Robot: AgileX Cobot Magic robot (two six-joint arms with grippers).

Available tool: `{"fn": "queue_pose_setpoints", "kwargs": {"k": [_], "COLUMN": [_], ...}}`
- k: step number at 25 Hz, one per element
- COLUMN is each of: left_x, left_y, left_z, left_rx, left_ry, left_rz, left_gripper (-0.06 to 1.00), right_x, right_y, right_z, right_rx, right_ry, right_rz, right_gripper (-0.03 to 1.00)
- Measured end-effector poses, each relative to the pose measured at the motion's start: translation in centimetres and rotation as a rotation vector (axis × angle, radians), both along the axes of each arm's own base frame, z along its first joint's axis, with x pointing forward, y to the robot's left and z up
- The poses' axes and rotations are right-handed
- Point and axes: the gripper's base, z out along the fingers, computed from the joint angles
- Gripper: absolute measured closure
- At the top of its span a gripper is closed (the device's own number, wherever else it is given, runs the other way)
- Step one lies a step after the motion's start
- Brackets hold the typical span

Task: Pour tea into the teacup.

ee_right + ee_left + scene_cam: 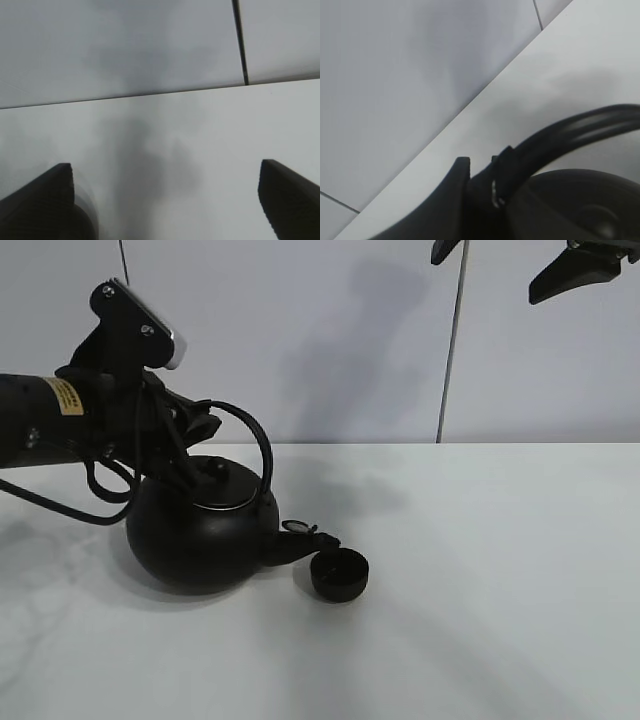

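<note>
Two grippers on my feeds: the left gripper [482,172] grips the kettle [200,530] by its handle, spout tipped beside the teacup [339,574] just beyond it, while the right gripper [165,200] hangs wide apart, well above.

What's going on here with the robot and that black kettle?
The left gripper is clamped on the arched handle of the black kettle, which appears tipped spout-first toward the teacup on the white table. The spout ends right at the cup's rim on the kettle side; whether tea is flowing cannot be seen. The right gripper hangs open and empty, high above the table, taking no part.
</note>
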Motion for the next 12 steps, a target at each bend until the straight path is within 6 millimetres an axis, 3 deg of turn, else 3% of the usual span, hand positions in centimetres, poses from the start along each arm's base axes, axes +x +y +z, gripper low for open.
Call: {"fn": "queue_pose_setpoints", "kwargs": {"k": [12], "left_x": [0.08], "left_y": [-0.04], "left_z": [0.11], "left_rx": [0.017], "left_ry": [-0.018], "left_rz": [-0.008], "left_gripper": [0.85], "right_x": [0.00], "right_y": [0.00], "right_z": [0.00], "right_rx": [0.000], "right_ry": [0.000], "right_rz": [0.000], "right_gripper": [0.27]}}
